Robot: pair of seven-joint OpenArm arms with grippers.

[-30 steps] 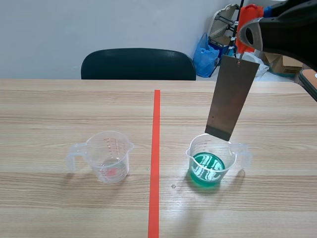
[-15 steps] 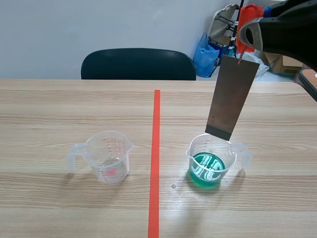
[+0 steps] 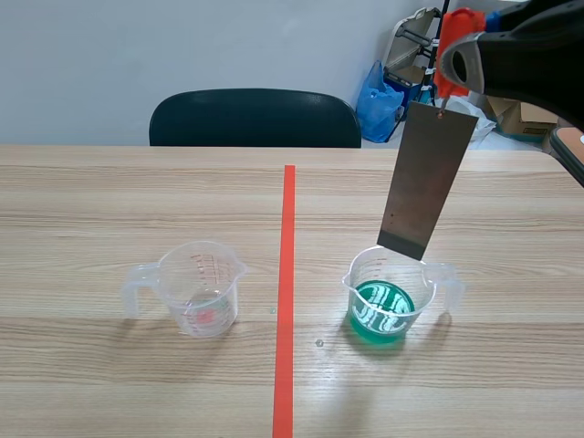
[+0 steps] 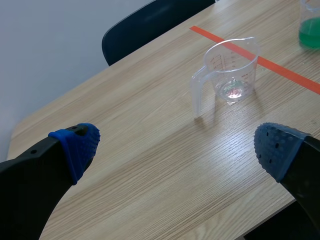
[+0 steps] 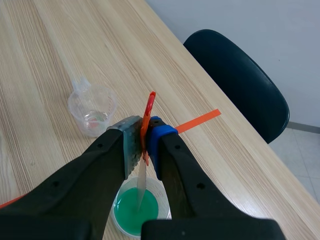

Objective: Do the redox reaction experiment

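A thin grey metal plate (image 3: 427, 178) hangs slightly tilted from my right gripper (image 3: 446, 99), which is raised at the scene's right. In the right wrist view that gripper (image 5: 144, 137) is shut on the plate's orange-tipped upper end, and the plate (image 5: 142, 186) shows edge-on. Its lower edge is at rim height of a clear beaker of green liquid (image 3: 391, 299), above the liquid (image 5: 136, 212). An empty clear beaker (image 3: 201, 287) stands left of the red tape line. My left gripper (image 4: 177, 145) is open, near the table's edge, well short of the empty beaker (image 4: 232, 70).
A dark chair (image 3: 255, 117) stands behind the table's far edge. Bags and boxes (image 3: 429, 64) are piled at the back right, off the table. A small droplet (image 3: 318, 343) lies by the tape line. The green beaker (image 4: 311, 25) sits to the right of the empty one.
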